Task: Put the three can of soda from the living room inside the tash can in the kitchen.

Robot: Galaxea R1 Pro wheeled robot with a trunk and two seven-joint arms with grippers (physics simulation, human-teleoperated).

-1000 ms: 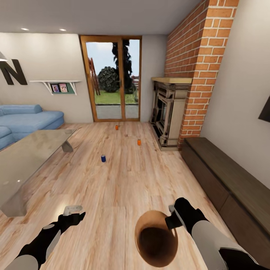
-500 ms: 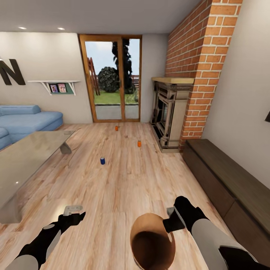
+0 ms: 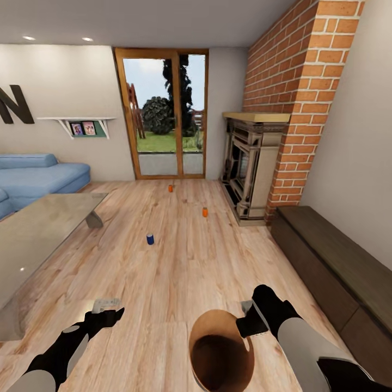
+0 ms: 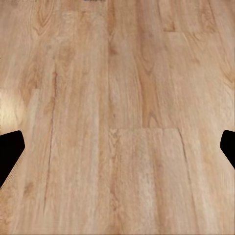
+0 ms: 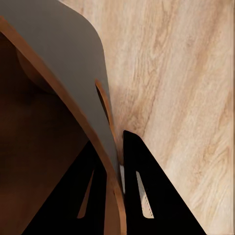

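Note:
Three soda cans stand on the living room's wood floor ahead: a dark blue can [image 3: 150, 238] nearest, an orange can [image 3: 205, 212] to its right and farther, another orange can [image 3: 170, 188] near the glass doors. My right gripper [image 3: 246, 322] is shut on the rim of the trash can [image 3: 220, 351], a bucket with a brown inside held low in front of me. In the right wrist view its black fingers [image 5: 142, 188] pinch the grey wall of the trash can [image 5: 63, 63] beside the slot handle. My left gripper [image 3: 106, 306] is open and holds nothing, over bare floor.
A glass-topped low table [image 3: 32, 234] stands at the left, with a blue sofa [image 3: 38, 174] behind it. A brick fireplace [image 3: 256, 163] and a long dark bench [image 3: 337, 272] line the right wall. Wood-framed glass doors [image 3: 163, 114] close the far end.
The whole view has shifted slightly, so the camera moved a little forward and turned. The bucket sits a bit lower in the picture. The cans themselves have not moved.

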